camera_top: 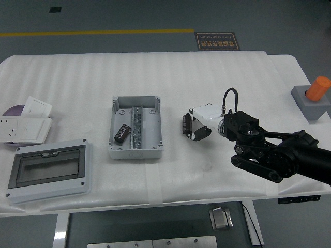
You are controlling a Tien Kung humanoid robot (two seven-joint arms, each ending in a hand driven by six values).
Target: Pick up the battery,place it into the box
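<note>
A dark cylindrical battery point(184, 125) lies on the white table, just right of the open grey box point(135, 151). Inside the box rests another battery point(122, 133), left of a metal rail point(137, 125). My right hand point(191, 126), white with black fingers, comes in from the right and sits right against the loose battery. Its upper fingers point(188, 115) hang over the battery's far end and its thumb point(200, 134) is at the near right. The hand is closing, with the battery still flat on the table. My left arm is out of view.
A grey lid with a clear window point(49, 171) lies at the front left. White socket plates point(26, 124) and a purple disc point(12, 110) sit at the left edge. A grey block holding an orange cylinder point(314, 97) stands at the far right.
</note>
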